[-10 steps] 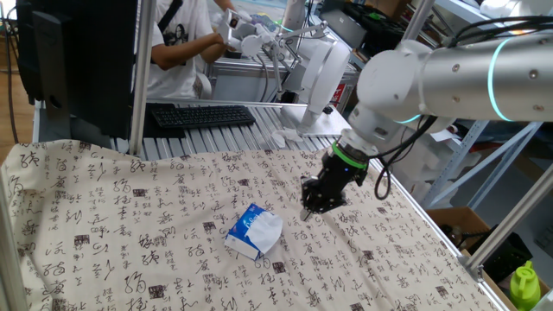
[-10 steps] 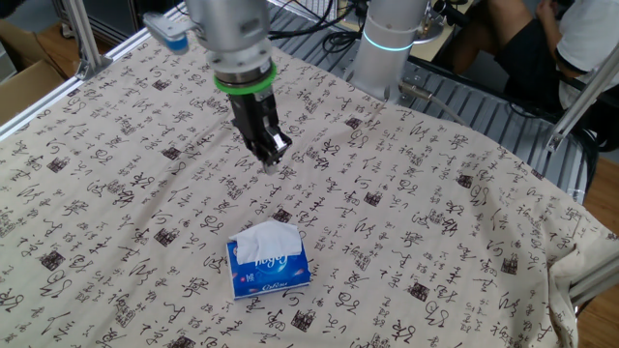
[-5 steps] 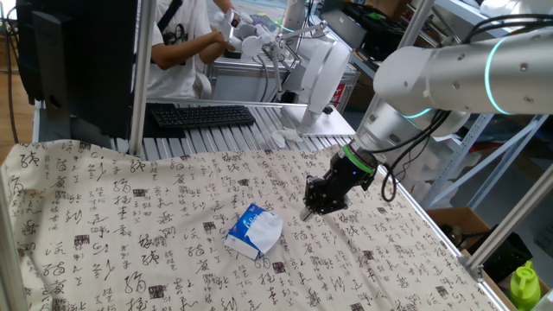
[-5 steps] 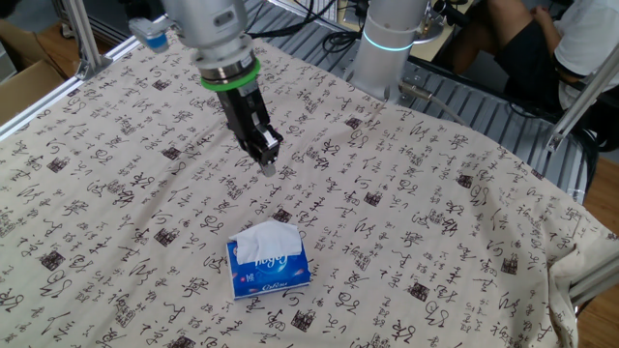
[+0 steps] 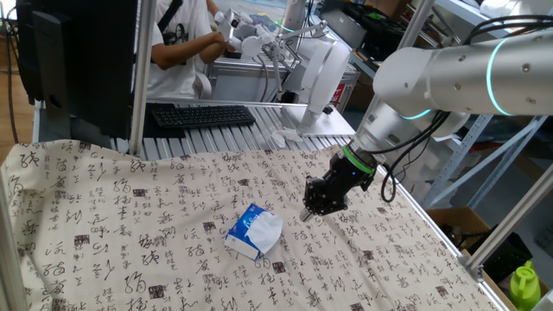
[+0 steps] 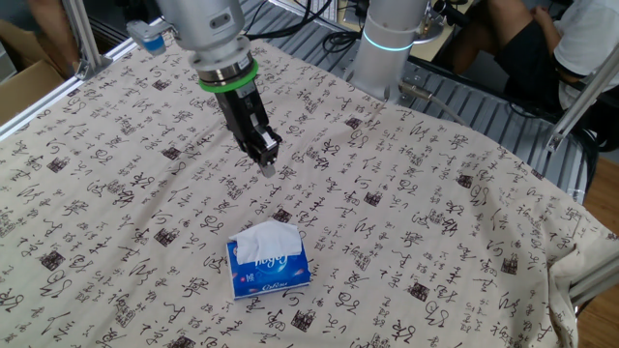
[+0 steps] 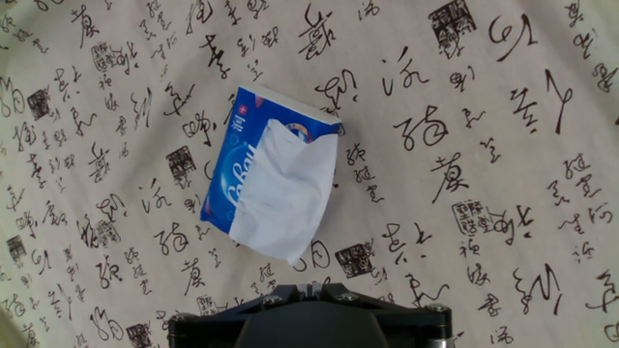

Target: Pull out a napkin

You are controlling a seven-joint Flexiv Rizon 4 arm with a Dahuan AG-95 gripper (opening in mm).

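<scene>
A white napkin [image 7: 290, 193] sticks out of the top of a blue-and-white tissue pack [image 7: 232, 169] that lies on the patterned cloth. The napkin [image 5: 269, 226] and pack [image 5: 244, 235] show in one fixed view, and the napkin [image 6: 266, 238] and pack [image 6: 274, 275] in the other. My gripper [image 6: 268, 169] hovers tilted above the cloth, beyond the pack and apart from it, also seen from the other side [image 5: 305, 214]. Its fingers are closed together with nothing between them. In the hand view the gripper [image 7: 311, 287] sits just below the napkin's lower edge.
A cloth printed with calligraphy [image 6: 435, 222] covers the table. The arm's base [image 6: 392, 48] stands at the table's far edge. A person sits by a keyboard [image 5: 200, 115] behind the table. Aluminium frame posts [image 5: 138, 78] stand at the edges.
Over the last second the wrist swung outward and the gripper tilted more, its tips staying over nearly the same spot. The pack and napkin have not moved.
</scene>
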